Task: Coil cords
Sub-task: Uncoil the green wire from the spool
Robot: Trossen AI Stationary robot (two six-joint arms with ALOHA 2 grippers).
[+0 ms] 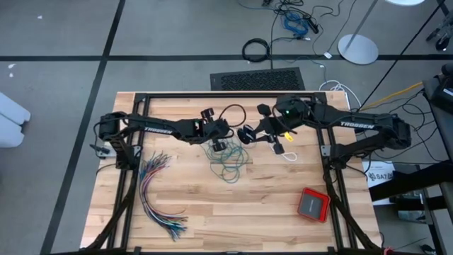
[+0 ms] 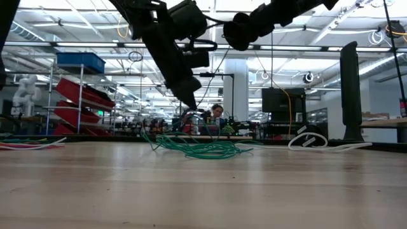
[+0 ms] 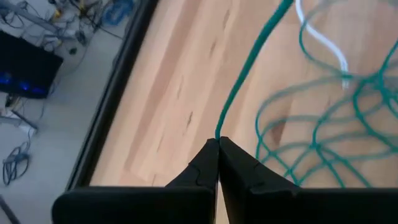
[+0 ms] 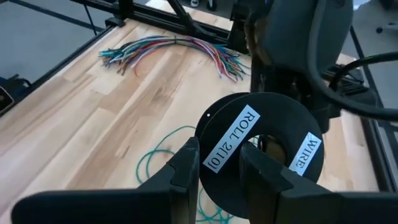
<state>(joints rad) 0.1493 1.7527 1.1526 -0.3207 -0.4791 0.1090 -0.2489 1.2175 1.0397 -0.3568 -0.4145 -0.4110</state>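
Teal cord is pinched in the closed left gripper, its loose loops piled just below, while the right gripper clamps a black spool alongside, ready for winding.

Industrial workshop, parts-bin shelving, monitors, ceiling strip lights

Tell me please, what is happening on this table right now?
The left tool is shut on the teal-green cord, pinching one strand above its loose tangle on the wooden table. The right tool grips a black spool labelled ROLL and WIRE. The coloured wire bundle lies aside.
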